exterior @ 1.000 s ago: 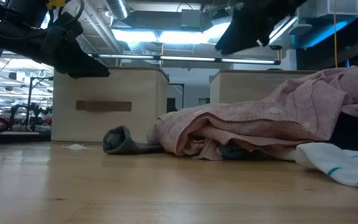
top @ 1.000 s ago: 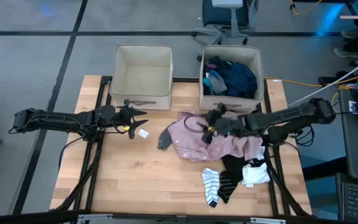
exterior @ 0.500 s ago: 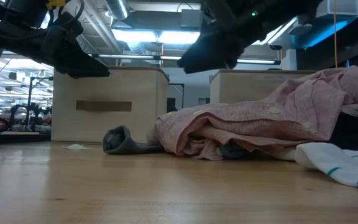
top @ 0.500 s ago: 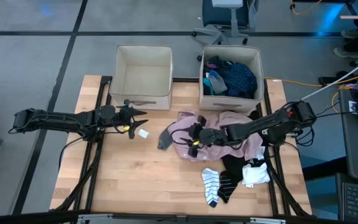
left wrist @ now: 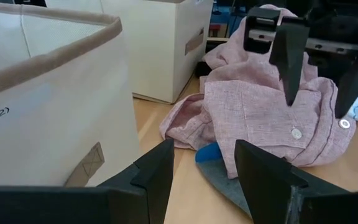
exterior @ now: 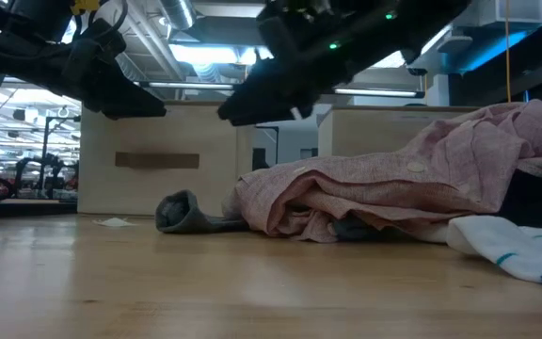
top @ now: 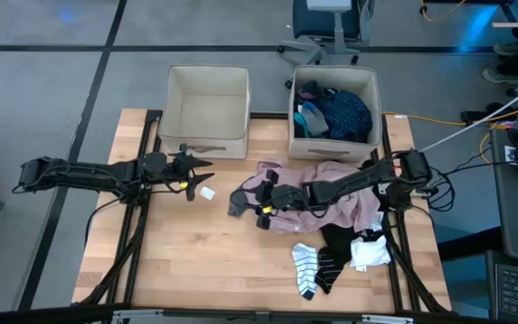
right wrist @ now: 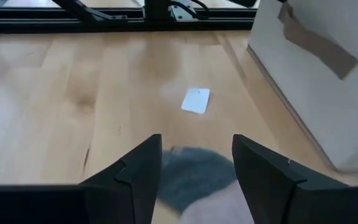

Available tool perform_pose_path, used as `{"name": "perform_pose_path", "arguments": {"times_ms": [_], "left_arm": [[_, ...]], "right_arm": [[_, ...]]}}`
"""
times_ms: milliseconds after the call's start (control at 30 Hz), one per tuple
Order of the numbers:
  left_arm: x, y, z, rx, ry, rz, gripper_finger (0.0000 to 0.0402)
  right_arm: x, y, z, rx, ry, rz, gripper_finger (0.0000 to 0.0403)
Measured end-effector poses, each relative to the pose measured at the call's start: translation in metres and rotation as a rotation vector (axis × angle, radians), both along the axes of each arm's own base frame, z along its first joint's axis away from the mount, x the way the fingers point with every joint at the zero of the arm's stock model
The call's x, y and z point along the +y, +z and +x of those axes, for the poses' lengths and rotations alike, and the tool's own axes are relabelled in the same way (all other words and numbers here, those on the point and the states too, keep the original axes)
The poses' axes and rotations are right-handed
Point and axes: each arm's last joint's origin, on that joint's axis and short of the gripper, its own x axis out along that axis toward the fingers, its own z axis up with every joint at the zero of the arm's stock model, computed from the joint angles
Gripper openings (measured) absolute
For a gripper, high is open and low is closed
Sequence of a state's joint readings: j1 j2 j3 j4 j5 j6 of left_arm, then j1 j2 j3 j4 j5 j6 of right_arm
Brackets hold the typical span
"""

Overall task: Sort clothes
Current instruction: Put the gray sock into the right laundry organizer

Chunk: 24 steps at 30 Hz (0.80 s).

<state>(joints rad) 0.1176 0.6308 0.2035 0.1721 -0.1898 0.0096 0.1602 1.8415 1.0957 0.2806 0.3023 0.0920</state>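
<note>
A pink shirt (top: 326, 202) lies heaped at the table's right middle. A grey sock (top: 237, 200) lies at its left edge on the wood. A striped sock (top: 304, 266), a black piece (top: 335, 245) and a white sock (top: 370, 252) lie nearer the front. A navy dotted top (top: 342, 110) and other garments fill the right bin (top: 334, 144). My right gripper (top: 261, 207) is open and hovers over the shirt's left edge, just above the grey sock (right wrist: 194, 174). My left gripper (top: 200, 167) is open and empty in front of the left bin (top: 207, 135).
The left bin's inside shows empty. A small white tag (top: 208, 193) lies on the wood between the two grippers. Bare wood spreads across the table's left and front left. Both bins stand at the far edge.
My right gripper has gone toward the table's left, across the pink shirt toward the grey sock, and has come lower. The clothes have not moved.
</note>
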Motion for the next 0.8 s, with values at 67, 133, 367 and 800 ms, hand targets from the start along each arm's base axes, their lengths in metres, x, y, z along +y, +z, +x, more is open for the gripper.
{"name": "perform_pose_path", "arguments": {"times_ms": [67,133,367,800], "left_arm": [[0.000,0.000,0.000,-0.001,0.001,-0.002,0.0162],[0.000,0.000,0.000,0.000,0.001,-0.002,0.0162],[0.000,-0.001,0.000,0.007,0.001,-0.003,0.0162],[0.000,-0.003,-0.001,0.037,0.000,-0.004,0.0162]], "right_arm": [[-0.002,-0.001,0.008,0.000,0.007,-0.014,0.0198],[-0.007,-0.004,0.015,0.004,-0.006,-0.016,0.0198],[-0.020,-0.032,0.027,0.104,-0.041,-0.028,0.0198],[-0.003,-0.058,-0.007,0.538,-0.052,0.079,0.0198]]}}
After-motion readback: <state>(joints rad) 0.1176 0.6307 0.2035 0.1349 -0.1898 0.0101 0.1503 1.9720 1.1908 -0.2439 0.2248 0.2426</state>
